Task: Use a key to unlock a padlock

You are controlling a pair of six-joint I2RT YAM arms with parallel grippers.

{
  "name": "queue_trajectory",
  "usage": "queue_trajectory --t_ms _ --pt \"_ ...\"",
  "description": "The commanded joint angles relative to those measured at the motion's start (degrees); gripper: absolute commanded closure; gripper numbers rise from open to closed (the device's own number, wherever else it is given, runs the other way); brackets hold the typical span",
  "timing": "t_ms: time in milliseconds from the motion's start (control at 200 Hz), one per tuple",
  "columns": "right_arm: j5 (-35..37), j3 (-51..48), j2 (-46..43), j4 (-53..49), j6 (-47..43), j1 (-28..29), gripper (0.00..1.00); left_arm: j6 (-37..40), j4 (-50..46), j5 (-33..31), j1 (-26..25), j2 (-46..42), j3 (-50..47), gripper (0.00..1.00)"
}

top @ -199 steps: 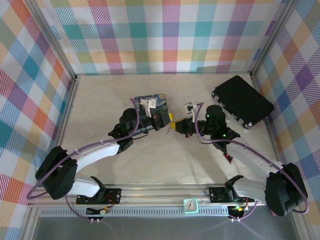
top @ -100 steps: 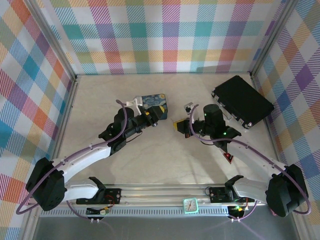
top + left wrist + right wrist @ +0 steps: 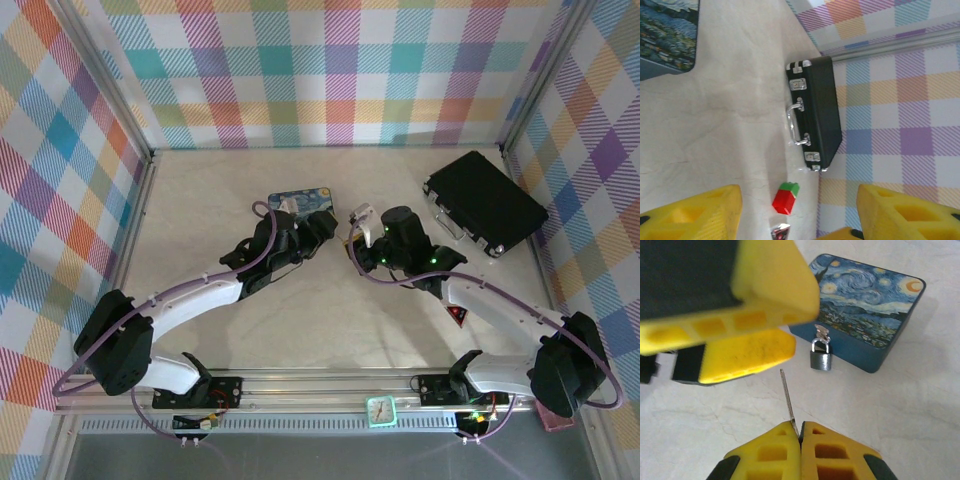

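Pale worktop (image 3: 900, 405): key (image 3: 788, 402) thin, slick, pinched in R jaws; padlock (image 3: 821, 359) prob. swings, so steady body w/ L jaws, now spread, empty.

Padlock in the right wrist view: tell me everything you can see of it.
The padlock is a small grey metal block with a silvery arched shackle, which looks closed. It sits upright against the side wall of the blue painted tin, its shackle through the tin's small metal clasp. Nothing else touches it.

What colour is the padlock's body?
The padlock body is dark metallic grey; the right wrist view shows it best.
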Motion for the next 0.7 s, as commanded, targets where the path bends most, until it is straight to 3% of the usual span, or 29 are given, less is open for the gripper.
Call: queue_trajectory --t_ms 0,205,695 --pt "3.73 0.82 0.43 -0.38 -2.17 0.41 1.0 -3.41 -0.14 -1.38 -0.53 0.99 2.19 0.39" --pt "4.99 -0.56 -0.1 2.88 -2.27 0.54 1.0 -5.42 -1.62 -0.24 -1.26 2.71 3.7 0.4" --pt "4.44 -0.47 2.41 4.91 -3.8 1.07 1.0 -6.54 -0.44 -1.71 -2.74 3.05 3.49 0.63"
